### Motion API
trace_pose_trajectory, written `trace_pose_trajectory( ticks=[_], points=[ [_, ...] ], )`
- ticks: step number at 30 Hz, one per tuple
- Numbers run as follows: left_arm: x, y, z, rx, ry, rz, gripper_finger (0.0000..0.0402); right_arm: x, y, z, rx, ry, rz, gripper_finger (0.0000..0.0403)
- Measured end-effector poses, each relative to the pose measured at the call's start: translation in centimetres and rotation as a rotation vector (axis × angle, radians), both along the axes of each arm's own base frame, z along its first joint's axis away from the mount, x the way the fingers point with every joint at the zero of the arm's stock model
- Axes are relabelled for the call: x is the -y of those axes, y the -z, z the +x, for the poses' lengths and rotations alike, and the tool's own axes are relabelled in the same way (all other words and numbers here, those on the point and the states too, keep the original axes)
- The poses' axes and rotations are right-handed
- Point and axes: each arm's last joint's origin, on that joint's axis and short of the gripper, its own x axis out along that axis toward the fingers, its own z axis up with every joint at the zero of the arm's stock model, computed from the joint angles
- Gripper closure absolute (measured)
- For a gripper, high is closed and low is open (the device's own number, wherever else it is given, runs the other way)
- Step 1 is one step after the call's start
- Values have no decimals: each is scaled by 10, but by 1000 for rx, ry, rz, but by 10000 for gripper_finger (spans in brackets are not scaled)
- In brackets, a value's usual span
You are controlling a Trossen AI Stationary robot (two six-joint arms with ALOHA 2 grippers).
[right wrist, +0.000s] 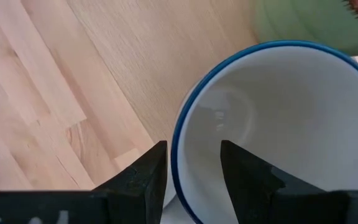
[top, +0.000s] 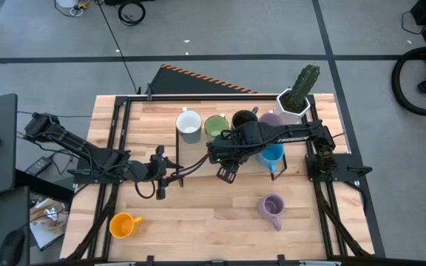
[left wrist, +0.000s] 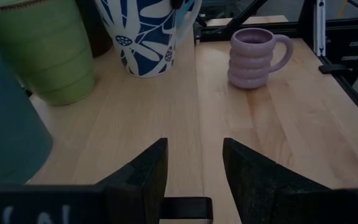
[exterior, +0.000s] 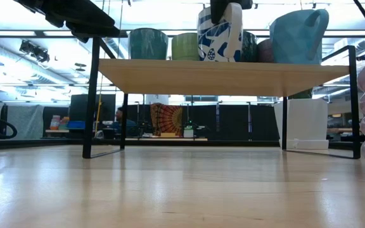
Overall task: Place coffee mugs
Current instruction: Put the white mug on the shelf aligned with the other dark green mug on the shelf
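From the high view, my right gripper (top: 226, 168) hangs over the middle of the tabletop (top: 198, 222), just near of the row of mugs along the far edge. The mug it is working is hidden under the arm. The left gripper (top: 167, 177) waits toward the left edge, pointed at that row.

In the low view, the white ceramic mug with a blue leaf pattern (exterior: 220, 31) stands upright on the raised wooden shelf (exterior: 220, 76), mid-row, with its base seemingly down on the plank.

The left wrist view shows that gripper spread and holding nothing. The patterned mug stands beside a ribbed green mug (left wrist: 45, 53), and a ribbed lavender mug (left wrist: 253, 56) stands apart from them.

In the right wrist view my fingers straddle the blue-edged rim, one inside and one outside. White shows between the inner finger and the wall, so I judge them parted rather than pinching.

To finish the step cleanly, I'd lift straight up, keeping both fingers off the wall so the mug isn't tipped into the green one.
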Motion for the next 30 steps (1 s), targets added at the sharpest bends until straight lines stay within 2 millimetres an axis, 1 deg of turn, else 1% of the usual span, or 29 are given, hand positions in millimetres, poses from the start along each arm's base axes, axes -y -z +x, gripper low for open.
trace_pose_trajectory(
  ticks=[11, 24, 30],
  points=[
    [0, 0, 0, -1, 1, 0, 242, -1, 0, 0, 6, 44, 12, 248],
    [0, 1, -1, -14, 1, 5, 242, -3, -2, -2, 9, -1, -6, 248],
    [0, 2, -1, -17, 1, 5, 242, -4, -3, -3, 15, 32, 11, 248]
  ],
)
